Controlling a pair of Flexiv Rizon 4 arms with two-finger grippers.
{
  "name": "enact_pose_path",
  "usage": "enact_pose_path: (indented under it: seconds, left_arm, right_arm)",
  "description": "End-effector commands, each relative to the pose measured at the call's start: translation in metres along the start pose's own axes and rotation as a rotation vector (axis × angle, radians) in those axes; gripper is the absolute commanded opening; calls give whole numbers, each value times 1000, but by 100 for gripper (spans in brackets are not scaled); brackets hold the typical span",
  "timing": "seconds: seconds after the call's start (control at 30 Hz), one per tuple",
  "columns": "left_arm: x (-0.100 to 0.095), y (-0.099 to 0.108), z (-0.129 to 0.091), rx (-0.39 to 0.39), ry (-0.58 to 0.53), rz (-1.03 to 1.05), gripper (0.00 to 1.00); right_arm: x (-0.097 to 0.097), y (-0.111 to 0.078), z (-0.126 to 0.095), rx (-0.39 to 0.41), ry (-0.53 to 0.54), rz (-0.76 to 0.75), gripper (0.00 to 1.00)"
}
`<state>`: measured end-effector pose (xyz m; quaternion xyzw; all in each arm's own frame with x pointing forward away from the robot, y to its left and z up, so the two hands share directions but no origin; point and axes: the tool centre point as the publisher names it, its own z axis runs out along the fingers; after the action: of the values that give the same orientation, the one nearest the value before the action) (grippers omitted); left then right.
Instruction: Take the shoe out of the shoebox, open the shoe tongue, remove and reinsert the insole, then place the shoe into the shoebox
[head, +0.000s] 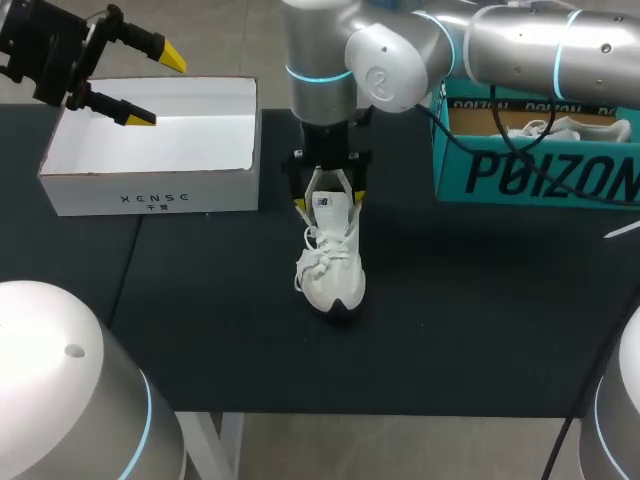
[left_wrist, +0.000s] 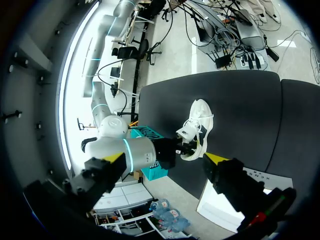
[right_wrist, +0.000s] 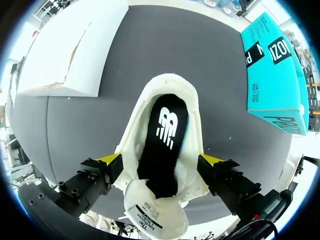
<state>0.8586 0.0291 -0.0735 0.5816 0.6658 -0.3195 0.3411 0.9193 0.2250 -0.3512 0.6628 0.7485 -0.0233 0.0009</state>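
Note:
The white shoe (head: 332, 262) stands upright on the black table, toe toward the front edge. My right gripper (head: 328, 200) hangs over its heel end, open, one yellow tip on each side of the collar. From the right wrist, the shoe (right_wrist: 165, 130) sits between the spread fingers of that gripper (right_wrist: 161, 160); the black insole (right_wrist: 162, 145) lies inside and the tongue (right_wrist: 152, 215) is folded back toward the wrist. My left gripper (head: 156, 88) is open and empty above the white shoebox (head: 150, 190) at the back left. In the left wrist view, that gripper (left_wrist: 165, 158) looks toward the shoe (left_wrist: 197, 120).
A teal shoebox (head: 540, 175) stands at the back right with another white shoe (head: 560, 128) inside it. The white shoebox is open and holds nothing. Black table (head: 450, 320) stretches to the front and right of the shoe.

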Motion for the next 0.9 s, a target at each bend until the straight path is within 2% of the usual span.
enact_pose_path:
  seconds: [0.03, 0.53, 0.9]
  left_arm:
    - [0, 0, 0, 0, 3, 0, 100]
    - [0, 0, 0, 0, 3, 0, 100]
    - [0, 0, 0, 0, 3, 0, 100]
  right_arm:
    - [3, -9, -7, -8, -5, -3, 100]
    - [2, -18, -13, -5, -23, -4, 100]
    - [-4, -42, -32, -46, -9, 78, 100]
